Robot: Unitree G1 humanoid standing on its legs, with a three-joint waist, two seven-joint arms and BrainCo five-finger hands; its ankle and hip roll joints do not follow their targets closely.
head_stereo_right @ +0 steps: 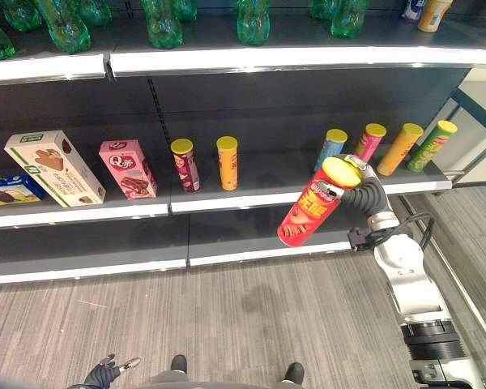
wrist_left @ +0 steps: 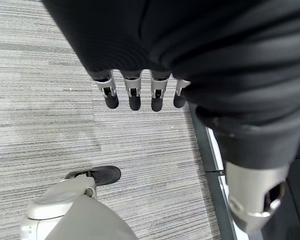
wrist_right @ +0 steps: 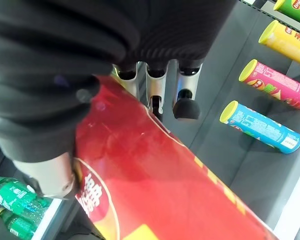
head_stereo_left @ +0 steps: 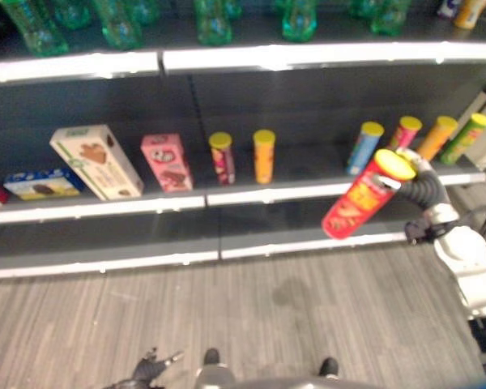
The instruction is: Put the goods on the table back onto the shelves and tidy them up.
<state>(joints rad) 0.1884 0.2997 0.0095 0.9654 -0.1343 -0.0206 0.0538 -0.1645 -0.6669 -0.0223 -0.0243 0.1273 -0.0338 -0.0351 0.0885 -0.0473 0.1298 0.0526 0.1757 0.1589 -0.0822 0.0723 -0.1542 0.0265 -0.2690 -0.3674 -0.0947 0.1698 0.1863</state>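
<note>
- A red can with a yellow lid is held by the right hand in front of the middle shelf, tilted, lid end up and toward the shelf.
- The fingers of the right hand are curled round the red can near its lid end; the grip is seen from close in the right wrist view.
- Four cans are seen upright on the right part of the middle shelf: a blue can, a pink can, an orange can and a green can.
- The red can is held just in front of the blue can.
- Two upright cans are seen further left on the same shelf: a maroon can and a yellow can.
- A pink box and a white box are placed to the left of them, with a blue box at the far left.
- Green bottles are lined along the top shelf.
- The left hand is hung low over the grey floor, its fingers straight and holding nothing.
</note>
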